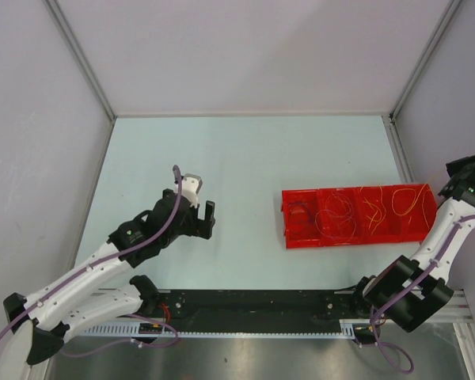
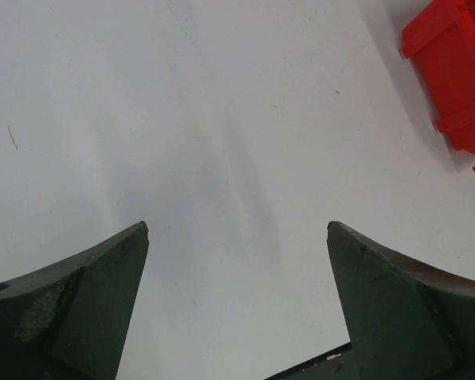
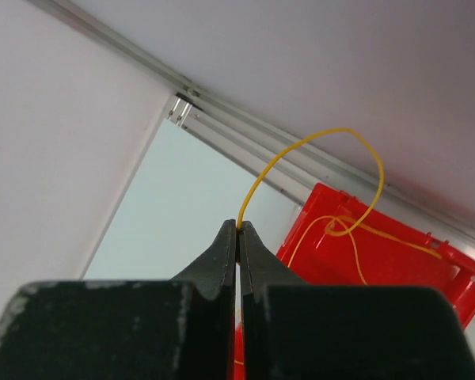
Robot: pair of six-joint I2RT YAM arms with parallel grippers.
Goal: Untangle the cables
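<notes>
Because the right tool (image 3: 239, 227) is pinching the yellow cable (image 3: 332, 136) by its end, that strand arcs above the red tray (image 3: 396, 265), probably to draw it free of the other cables (image 1: 338, 214) lying inside. The left tool (image 2: 237, 237) hangs spread over the table (image 2: 222, 119), idle.

Pale grey walls (image 1: 245, 47) enclose a light blue-green table (image 1: 245, 158).
</notes>
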